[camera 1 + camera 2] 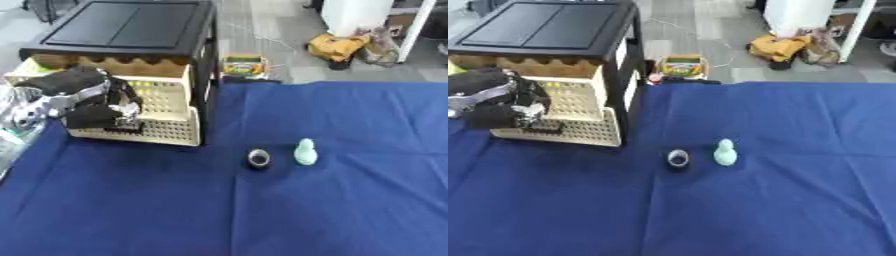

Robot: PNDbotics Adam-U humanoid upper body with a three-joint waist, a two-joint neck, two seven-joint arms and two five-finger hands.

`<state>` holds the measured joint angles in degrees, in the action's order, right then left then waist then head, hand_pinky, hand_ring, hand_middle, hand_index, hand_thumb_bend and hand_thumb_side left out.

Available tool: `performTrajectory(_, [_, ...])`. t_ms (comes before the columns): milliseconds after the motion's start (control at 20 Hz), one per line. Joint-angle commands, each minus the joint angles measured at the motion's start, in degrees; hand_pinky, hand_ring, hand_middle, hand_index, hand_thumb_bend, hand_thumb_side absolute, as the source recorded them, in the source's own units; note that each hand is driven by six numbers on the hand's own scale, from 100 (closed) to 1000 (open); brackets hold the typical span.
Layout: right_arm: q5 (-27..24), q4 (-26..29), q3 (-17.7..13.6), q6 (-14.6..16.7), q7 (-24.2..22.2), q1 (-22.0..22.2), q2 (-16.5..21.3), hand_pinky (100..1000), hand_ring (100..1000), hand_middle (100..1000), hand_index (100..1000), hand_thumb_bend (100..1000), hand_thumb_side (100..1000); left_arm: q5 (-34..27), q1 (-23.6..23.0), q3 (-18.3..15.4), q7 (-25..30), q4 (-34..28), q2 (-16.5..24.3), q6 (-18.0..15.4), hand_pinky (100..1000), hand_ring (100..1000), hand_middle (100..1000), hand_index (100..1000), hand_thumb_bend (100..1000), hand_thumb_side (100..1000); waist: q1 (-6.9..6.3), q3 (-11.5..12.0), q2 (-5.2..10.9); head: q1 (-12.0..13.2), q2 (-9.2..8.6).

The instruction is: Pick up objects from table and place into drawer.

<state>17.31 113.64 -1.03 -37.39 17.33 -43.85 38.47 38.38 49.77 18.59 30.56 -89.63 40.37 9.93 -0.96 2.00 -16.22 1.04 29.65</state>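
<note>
The drawer is being worked by the left robot hand (92, 97).
Its finger state cannot be told at the drawer (162, 107); the green figure (305, 152) and dark ring (258, 158) are waiting on the desk (350, 200), to be picked next.

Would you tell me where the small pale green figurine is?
The pale green figurine stands on the blue tablecloth near centre, just right of the dark ring.
</note>
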Motion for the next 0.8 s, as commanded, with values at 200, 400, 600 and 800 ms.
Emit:
performTrajectory(200, [0.3, 0.7, -0.7, 0.0, 0.3, -1.0, 0.8, 583, 653, 673, 841, 365, 993, 0.6, 3.0, -0.8, -2.9, 3.4, -1.3, -0.3, 100, 784, 812, 1000, 100, 1000, 0.02, -0.1, 1.0, 0.0, -0.11])
performTrajectory(400, [0.3, 0.7, -0.7, 0.0, 0.3, -1.0, 0.7, 583, 653, 672, 841, 363, 990, 2.3, 3.9, -1.1, -4.7, 6.3, -2.6, -0.3, 100, 782, 815, 1000, 100, 1000, -0.01, -0.1, 1.03, -0.1, 0.06])
performTrajectory(600, [0.3, 0.6, -0.8, -0.1, 0.4, -0.9, 0.6, 583, 653, 671, 840, 361, 988, 2.9, 4.5, -1.2, -5.9, 8.3, -3.5, -0.8, 100, 782, 819, 1000, 100, 1000, -0.03, -0.1, 1.13, -0.4, 0.53])
performTrajectory(800, [0.2, 0.6, -0.9, -0.1, 0.5, -0.7, 0.5, 582, 653, 670, 840, 360, 987, 2.9, 4.4, -1.1, -6.2, 9.1, -3.7, -1.3, 100, 773, 812, 1000, 100, 1000, 0.0, -0.1, 1.37, -0.7, 0.77])
